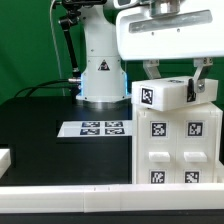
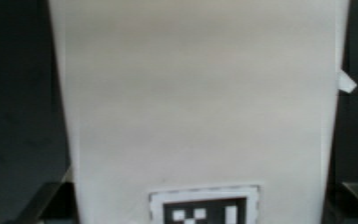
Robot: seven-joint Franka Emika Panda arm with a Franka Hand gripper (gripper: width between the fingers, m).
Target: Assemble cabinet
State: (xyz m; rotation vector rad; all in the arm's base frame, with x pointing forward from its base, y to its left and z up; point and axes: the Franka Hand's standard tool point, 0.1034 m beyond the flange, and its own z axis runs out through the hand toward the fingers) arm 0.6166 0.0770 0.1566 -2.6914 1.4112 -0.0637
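The white cabinet body [image 1: 176, 148] stands at the exterior view's right on the black table, with several square tags on its front. My gripper [image 1: 178, 86] hangs right above it. Its fingers [image 1: 150, 72] sit on either side of a white tagged block [image 1: 166, 94], which rests slightly tilted on the cabinet's top. The gripper is shut on this block. In the wrist view the block's white face [image 2: 194, 100] fills most of the frame, with its tag [image 2: 204, 207] near the gripper [image 2: 202, 216]. The dark fingers show only at the edges.
The marker board [image 1: 96, 128] lies flat mid-table, in front of the robot's white base [image 1: 100, 78]. A small white part [image 1: 5, 158] lies at the exterior view's left edge. A white rail [image 1: 80, 196] runs along the table's front edge.
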